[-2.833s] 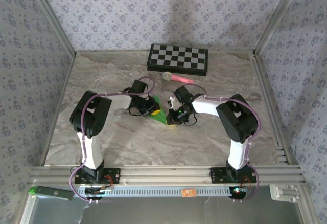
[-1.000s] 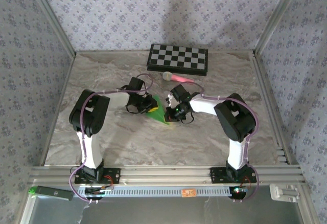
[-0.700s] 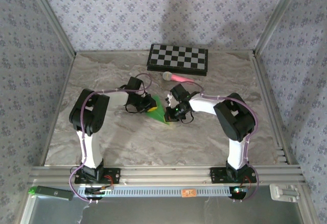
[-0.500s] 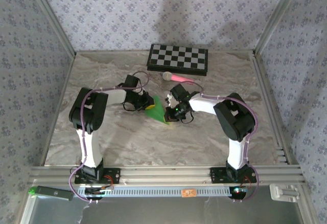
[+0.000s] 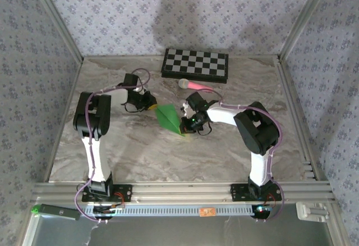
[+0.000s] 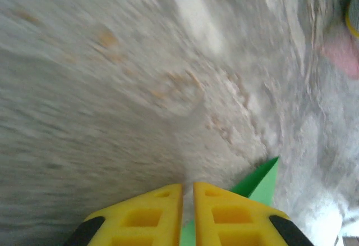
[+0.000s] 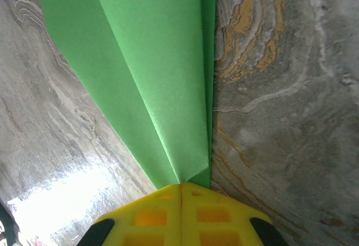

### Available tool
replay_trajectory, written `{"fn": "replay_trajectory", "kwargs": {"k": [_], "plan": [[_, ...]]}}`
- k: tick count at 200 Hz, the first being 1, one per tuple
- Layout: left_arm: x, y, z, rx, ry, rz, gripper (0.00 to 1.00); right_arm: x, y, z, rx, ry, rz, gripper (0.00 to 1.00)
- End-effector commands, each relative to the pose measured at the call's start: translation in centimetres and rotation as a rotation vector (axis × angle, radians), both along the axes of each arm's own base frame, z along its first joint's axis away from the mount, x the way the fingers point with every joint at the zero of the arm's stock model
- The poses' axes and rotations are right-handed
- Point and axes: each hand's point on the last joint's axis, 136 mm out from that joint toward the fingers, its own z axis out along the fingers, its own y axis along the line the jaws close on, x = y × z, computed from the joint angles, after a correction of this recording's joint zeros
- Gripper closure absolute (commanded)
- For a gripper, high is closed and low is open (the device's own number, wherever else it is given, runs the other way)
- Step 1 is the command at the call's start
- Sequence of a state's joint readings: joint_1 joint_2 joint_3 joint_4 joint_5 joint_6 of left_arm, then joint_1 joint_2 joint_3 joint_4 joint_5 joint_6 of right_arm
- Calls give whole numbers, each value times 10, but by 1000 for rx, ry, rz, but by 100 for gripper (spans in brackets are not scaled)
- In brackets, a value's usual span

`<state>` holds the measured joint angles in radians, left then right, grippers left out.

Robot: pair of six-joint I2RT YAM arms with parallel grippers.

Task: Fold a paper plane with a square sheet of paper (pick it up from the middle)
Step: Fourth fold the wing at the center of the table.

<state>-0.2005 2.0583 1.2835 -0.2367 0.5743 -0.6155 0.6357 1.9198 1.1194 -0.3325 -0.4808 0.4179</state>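
Observation:
The square sheet of paper [image 5: 170, 118] is bright green and folded into a slim pointed paper plane shape with lengthwise creases; it lies mid-table. My right gripper [image 5: 188, 124] is shut on its right end. In the right wrist view the creased paper [image 7: 151, 60] fans out from the closed yellow fingertips of the right gripper [image 7: 180, 185]. My left gripper [image 5: 150, 104] sits just left of the paper's far tip, its fingers slightly apart with nothing between them. In the left wrist view, which is blurred, a green corner [image 6: 258, 183] pokes out beside the left gripper [image 6: 188, 187].
A black-and-white checkered board [image 5: 195, 64] lies at the back of the marble table. A pink-handled microphone [image 5: 195, 84] rests just behind the right gripper, and shows as a pink blur [image 6: 342, 55] in the left wrist view. Patterned walls close in three sides.
My left gripper has drawn back to the left and rear, off the green paper, which now lies uncovered. The right gripper has kept its hold in the same place.

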Motion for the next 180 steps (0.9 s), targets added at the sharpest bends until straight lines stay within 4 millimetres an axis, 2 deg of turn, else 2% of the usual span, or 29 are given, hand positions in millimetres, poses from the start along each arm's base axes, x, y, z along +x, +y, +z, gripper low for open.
{"fn": "replay_trajectory", "kwargs": {"k": [1, 14, 29, 39, 58, 86, 112, 151, 180], "plan": [[21, 19, 23, 72, -84, 38, 86, -49, -61, -70, -328, 170, -4, 96], [21, 15, 46, 48, -119, 34, 85, -49, -61, -69, -326, 170, -6, 96], [12, 6, 66, 26, -155, 27, 85, -48, -60, -68, -325, 170, -5, 96], [-1, -4, 74, 18, -169, 16, 85, -48, -59, -68, -323, 170, -4, 96], [-28, -23, 75, 4, -166, -8, 86, -48, -57, -68, -317, 174, -1, 97], [-59, -56, 65, -35, -120, -55, 86, -49, -57, -69, -317, 180, 3, 96], [-70, -79, 49, -39, -78, -106, 87, -48, -56, -68, -310, 176, 1, 96], [-66, -80, 22, 3, -36, -105, 89, -43, -49, -61, -274, 158, -4, 96], [-65, -76, 8, 42, -12, -101, 90, -36, -38, -48, -218, 133, 2, 95]]}}
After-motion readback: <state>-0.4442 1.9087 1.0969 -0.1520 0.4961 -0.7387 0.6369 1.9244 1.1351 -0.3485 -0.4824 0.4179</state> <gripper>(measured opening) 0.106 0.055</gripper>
